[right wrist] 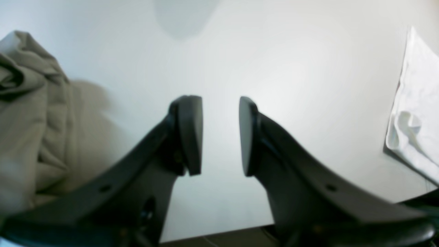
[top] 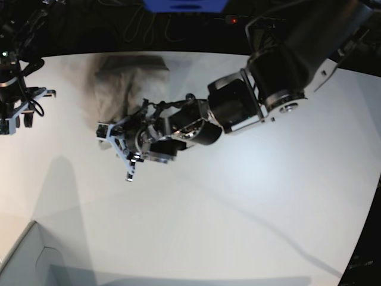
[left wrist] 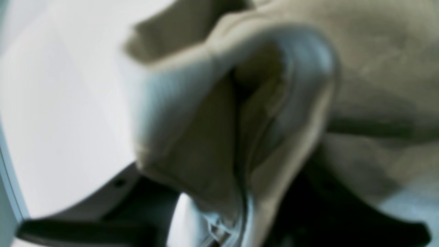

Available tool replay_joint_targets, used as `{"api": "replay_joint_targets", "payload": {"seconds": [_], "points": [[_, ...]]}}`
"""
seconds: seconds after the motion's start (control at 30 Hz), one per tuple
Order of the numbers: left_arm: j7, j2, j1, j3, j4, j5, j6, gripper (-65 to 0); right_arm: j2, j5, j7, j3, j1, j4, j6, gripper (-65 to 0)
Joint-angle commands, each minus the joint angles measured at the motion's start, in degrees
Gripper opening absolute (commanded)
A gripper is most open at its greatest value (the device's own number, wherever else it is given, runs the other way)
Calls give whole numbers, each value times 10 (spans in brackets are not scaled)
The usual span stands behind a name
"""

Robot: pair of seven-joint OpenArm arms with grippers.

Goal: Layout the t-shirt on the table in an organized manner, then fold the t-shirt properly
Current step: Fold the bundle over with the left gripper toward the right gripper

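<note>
t-shirt [top: 128,83]: a light grey-beige cotton garment, bunched and creased rather than spread flat; it lies in a rumpled heap on the far part of the surface in the base view.
t-shirt, close up [left wrist: 219,113]: in the left wrist view a thick fold of the cloth fills most of the picture, draped over and between the dark fingers; the view is blurred, so seams and collar cannot be told.
t-shirt, from the other side [right wrist: 31,120]: in the right wrist view its crumpled edge sits at the left of that picture, beside but not touching the right fingers.
left end effector [top: 122,149]: at the near edge of the t-shirt, with cloth lying in it; whether the jaws clamp the fabric or stand loose around it cannot be told from the blurred view.
right end effector [right wrist: 220,135]: well apart from the t-shirt's centre, hovering over bare surface, jaws parted with a clear gap and nothing between the pads.
surface [top: 250,202]: smooth matte white, much larger than the t-shirt, with a curved edge; shadows of the arms fall across it on the near side of the t-shirt.
white cloth-like sheet [right wrist: 415,113]: far from the t-shirt, at the right margin of the right wrist view.
pale grey box corner [top: 30,262]: well away from the t-shirt, at the near left corner of the base view.
</note>
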Motion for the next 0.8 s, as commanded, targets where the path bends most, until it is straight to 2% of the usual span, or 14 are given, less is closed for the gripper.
{"api": "replay_joint_targets", "payload": {"seconds": [0.0, 0.13, 0.2, 0.27, 0.6, 0.77], "points": [[-8, 7, -17, -3, 12, -1, 4, -470, -1, 7, 14, 1, 2, 12, 0, -469], [-4, 7, -17, -9, 28, 1, 4, -352, -4, 7, 19, 1, -11, 19, 0, -469], [-3, 7, -17, -10, 28, 0, 4, -320, -5, 7, 18, 1, -13, 19, 0, -469], [-3, 7, -17, -13, 28, -3, 4, -320, -5, 7, 18, 1, -13, 20, 0, -469], [-3, 7, -17, -133, 51, 1, 0, -320, -5, 7, 15, 1, -13, 20, 0, -469], [-2, 7, -17, -135, 62, 2, -1, -320, -5, 7, 15, 1, -13, 20, 0, -469]]}}
